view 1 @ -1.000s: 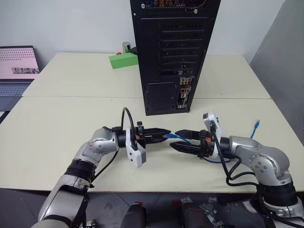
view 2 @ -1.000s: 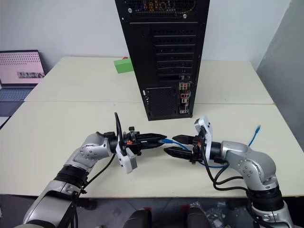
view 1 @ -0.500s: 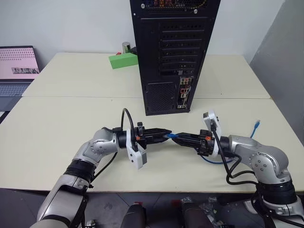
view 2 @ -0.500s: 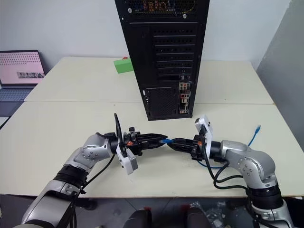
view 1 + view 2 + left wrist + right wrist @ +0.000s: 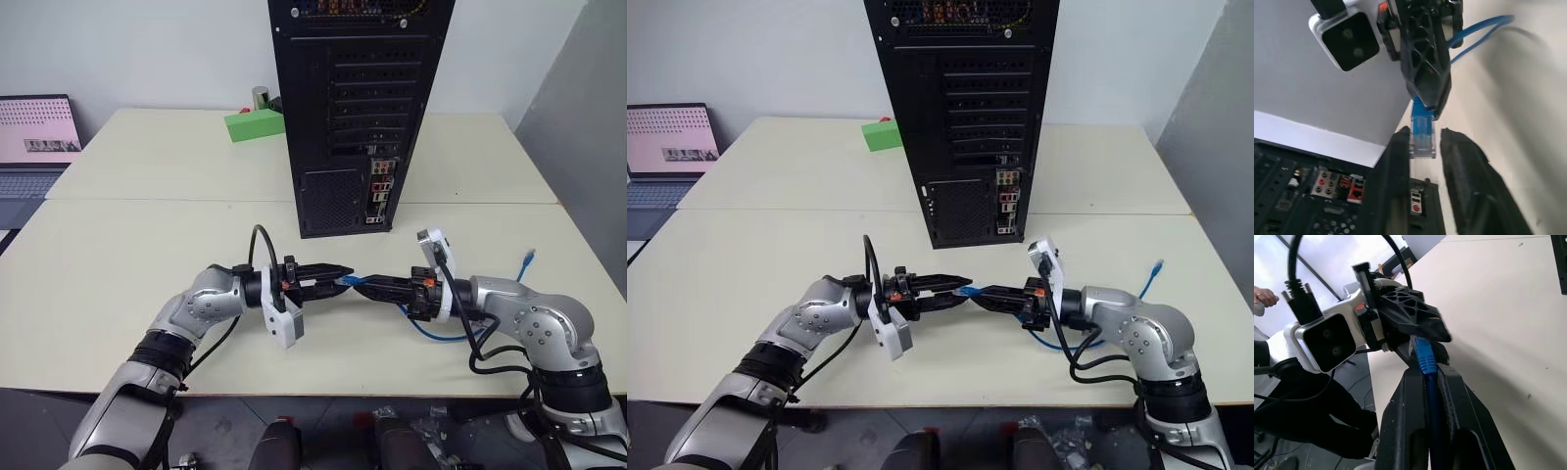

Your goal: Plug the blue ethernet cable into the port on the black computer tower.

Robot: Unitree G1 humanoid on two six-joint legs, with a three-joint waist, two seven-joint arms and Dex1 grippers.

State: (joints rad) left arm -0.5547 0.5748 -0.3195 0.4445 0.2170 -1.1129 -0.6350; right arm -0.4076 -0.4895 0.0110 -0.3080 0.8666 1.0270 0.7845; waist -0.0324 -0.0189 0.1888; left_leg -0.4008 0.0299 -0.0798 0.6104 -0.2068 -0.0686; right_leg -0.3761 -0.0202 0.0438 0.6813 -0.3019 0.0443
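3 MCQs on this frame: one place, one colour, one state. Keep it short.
1. Where is the green block?
A. on the tower
B. on the far table, left of the black computer tower
C. in the right tool

2. What colour is the cable?
A. blue
B. red
C. yellow

3. What is the right tool doing?
A. open, empty
B. resting on the laptop
C. shut on the blue ethernet cable

Key: 1 B, the block sits on the table beside the tower's left edge. 2 A, the cord is bright blue. 3 C, the right wrist view shows its fingers pinching the cord behind the plug.
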